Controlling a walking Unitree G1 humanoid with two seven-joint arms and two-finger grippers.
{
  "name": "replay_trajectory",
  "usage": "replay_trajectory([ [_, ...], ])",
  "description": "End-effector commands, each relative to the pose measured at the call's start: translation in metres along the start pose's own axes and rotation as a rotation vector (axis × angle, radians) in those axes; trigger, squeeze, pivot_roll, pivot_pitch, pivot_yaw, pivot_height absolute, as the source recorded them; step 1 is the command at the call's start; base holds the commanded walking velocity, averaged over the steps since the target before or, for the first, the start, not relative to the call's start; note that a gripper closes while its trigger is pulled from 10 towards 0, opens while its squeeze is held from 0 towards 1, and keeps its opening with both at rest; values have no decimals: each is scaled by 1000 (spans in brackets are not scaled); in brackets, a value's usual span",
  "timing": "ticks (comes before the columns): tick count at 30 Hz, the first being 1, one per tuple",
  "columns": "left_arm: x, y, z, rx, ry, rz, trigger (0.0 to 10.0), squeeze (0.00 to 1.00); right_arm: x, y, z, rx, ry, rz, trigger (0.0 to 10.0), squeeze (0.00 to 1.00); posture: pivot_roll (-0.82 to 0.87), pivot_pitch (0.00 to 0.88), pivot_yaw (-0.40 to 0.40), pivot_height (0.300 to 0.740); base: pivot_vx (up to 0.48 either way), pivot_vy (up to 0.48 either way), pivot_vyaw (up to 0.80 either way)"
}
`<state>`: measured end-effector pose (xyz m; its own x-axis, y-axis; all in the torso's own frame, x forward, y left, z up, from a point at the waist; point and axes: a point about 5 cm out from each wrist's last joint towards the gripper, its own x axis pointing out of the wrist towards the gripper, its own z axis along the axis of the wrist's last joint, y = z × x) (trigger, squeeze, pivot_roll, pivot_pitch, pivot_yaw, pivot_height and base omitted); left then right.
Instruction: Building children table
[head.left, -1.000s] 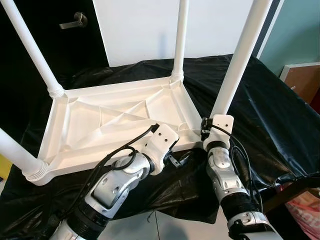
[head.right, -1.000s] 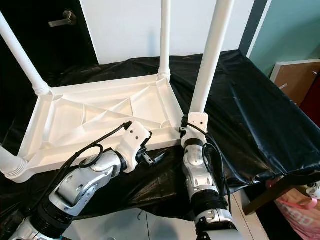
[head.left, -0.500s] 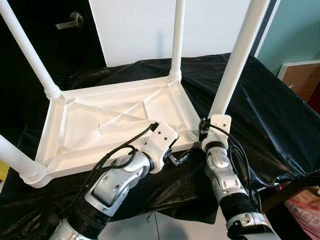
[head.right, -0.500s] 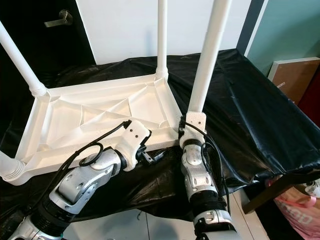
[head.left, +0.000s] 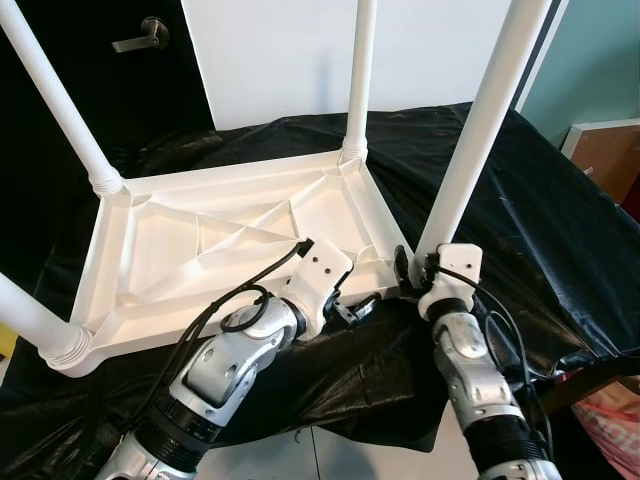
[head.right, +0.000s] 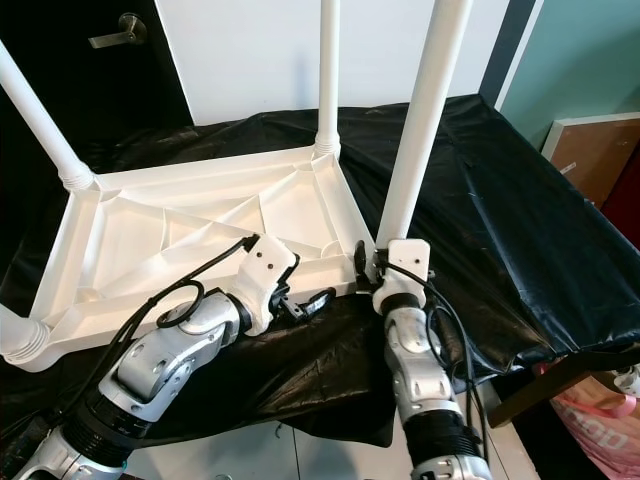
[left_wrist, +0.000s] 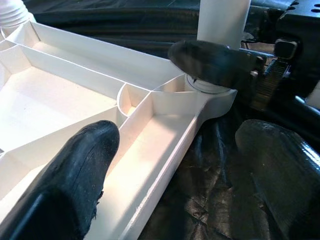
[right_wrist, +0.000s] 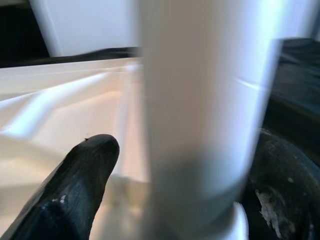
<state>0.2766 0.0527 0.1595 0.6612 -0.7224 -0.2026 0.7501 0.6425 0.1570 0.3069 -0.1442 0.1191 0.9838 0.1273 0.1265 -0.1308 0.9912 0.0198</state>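
Here the right tool (head.left: 408, 272) is open around the leg (head.left: 478, 130); the left tool (head.left: 352, 305) gapes astride the tabletop (head.left: 180, 255) rim.

head stereo pair: looking down and forward from above both arms at the upturned white table (head.left: 230, 240) on black cloth (head.left: 540, 230) | left wrist: peering close along its fingers at the near right corner | right wrist: pressing very near the near right leg (right_wrist: 200, 110) | shared: that corner
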Motion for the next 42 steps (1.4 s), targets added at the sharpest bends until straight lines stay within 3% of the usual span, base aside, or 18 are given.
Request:
replay_trajectory([
  [1,-1,-4,0,18,3,-104,10000,0,-1,1,0,10,3,73,10000,0,-94,0,2,740,0,0,0],
  [7,-1,-9,-1,24,2,-127,10000,0,-1,-6,3,-21,-2,146,10000,0,-92,0,-1,740,0,0,0],
  [10,1,-15,-1,31,4,-154,10000,0,9,-20,2,-98,46,307,10000,0,-88,0,-3,740,0,0,0],
  [12,1,-15,-1,31,4,-154,10000,0,9,-20,2,-98,46,307,10000,0,-88,0,-3,740,0,0,0],
  [15,2,-16,-1,35,4,-158,10000,0,19,-29,3,-155,92,423,10000,0,-86,0,0,740,0,0,0],
  [23,2,-14,0,47,3,-160,10000,0,35,-26,2,-213,156,538,10000,0,-76,0,3,740,0,0,0],
  [24,2,-14,0,48,2,-160,10000,0,37,-25,1,-221,165,550,980,0,-70,0,0,740,0,0,0],
  [25,2,-14,1,49,2,-159,10000,0,38,-25,0,-223,177,555,0,0,-64,0,-3,740,0,0,0],
  [37,0,-16,-2,44,10,-153,10000,0,35,-35,-10,-217,232,545,0,0,-52,0,-13,740,0,0,0],
  [38,-1,-16,-3,42,12,-152,10000,0,34,-37,-12,-213,240,534,4235,0,-52,0,-14,740,0,0,0],
  [39,-1,-17,-4,40,13,-150,10000,0,34,-39,-14,-206,248,498,10000,0,-52,0,-14,740,0,0,0],
  [41,-1,-17,-4,40,13,-150,10000,0,34,-39,-14,-206,248,498,10000,0,-52,0,-14,740,0,0,0],
  [42,-1,-17,-4,38,15,-148,10000,0,35,-42,-17,-226,264,439,10000,0,-54,0,-14,740,0,0,0],
])
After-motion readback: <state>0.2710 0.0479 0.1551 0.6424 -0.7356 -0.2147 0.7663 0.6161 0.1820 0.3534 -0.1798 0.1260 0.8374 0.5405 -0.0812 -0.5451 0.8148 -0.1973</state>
